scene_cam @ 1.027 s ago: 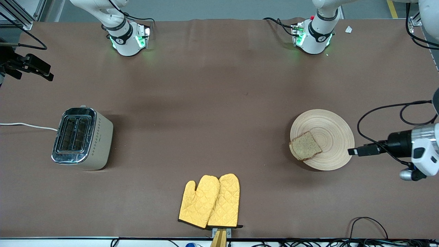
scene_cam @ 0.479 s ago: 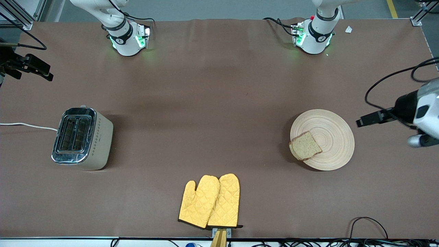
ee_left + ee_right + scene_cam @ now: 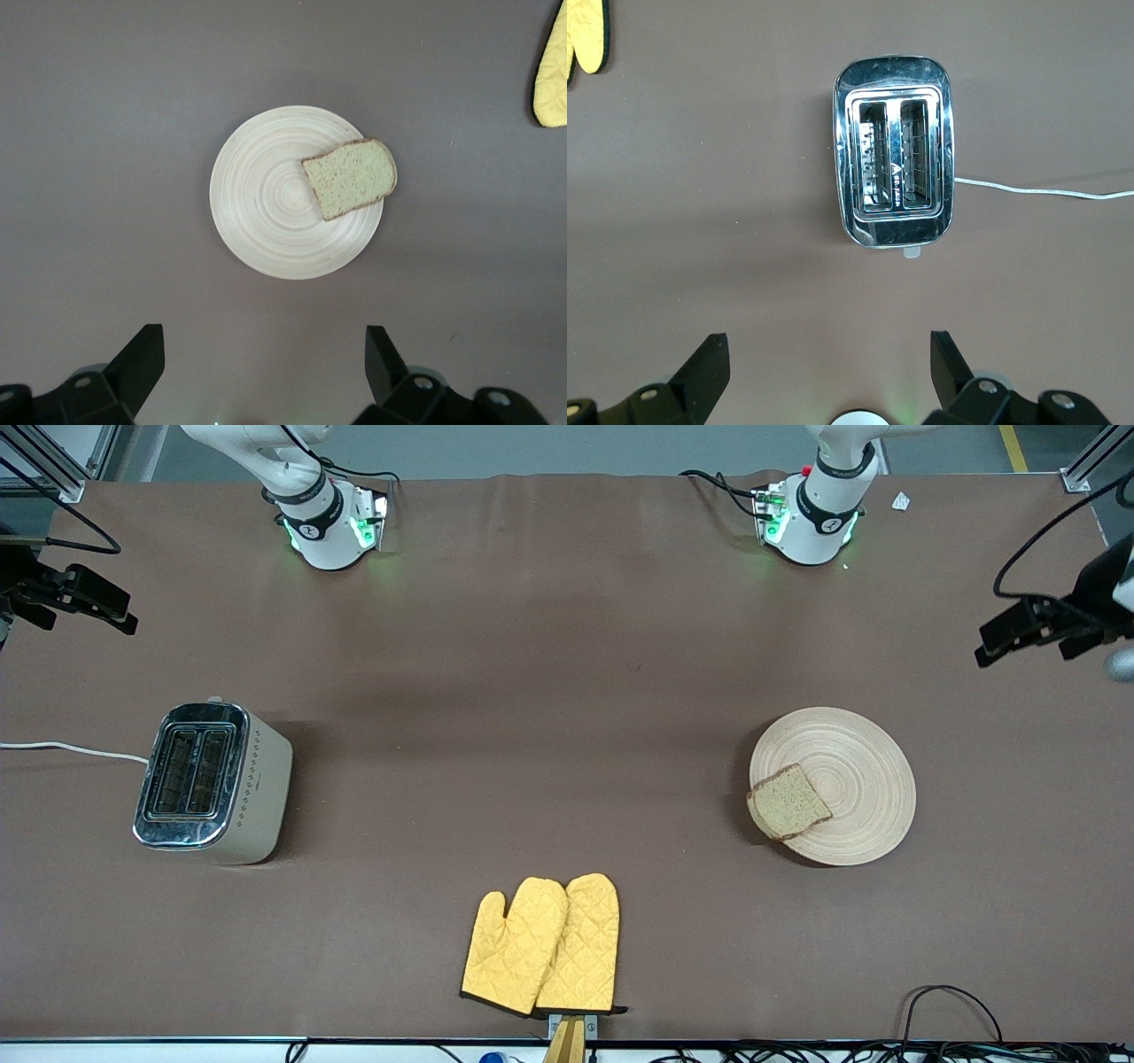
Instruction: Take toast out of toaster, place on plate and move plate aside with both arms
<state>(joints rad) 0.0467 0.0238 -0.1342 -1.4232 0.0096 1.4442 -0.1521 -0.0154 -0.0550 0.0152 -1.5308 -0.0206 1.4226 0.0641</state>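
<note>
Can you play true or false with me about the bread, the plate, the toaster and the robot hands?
1. The toast lies on the plate. True; it overhangs the rim.
2. The toaster has bread in its slots. False: both slots are empty.
3. The left gripper holds the toast. False: its jaws are open and empty, above the plate.
4. The right gripper is open over the toaster. True.
5. The yellow oven mitts lie nearer to the front camera than the plate. True.

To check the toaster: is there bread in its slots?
No, both slots of the toaster are empty; the toast lies on the plate.
</note>
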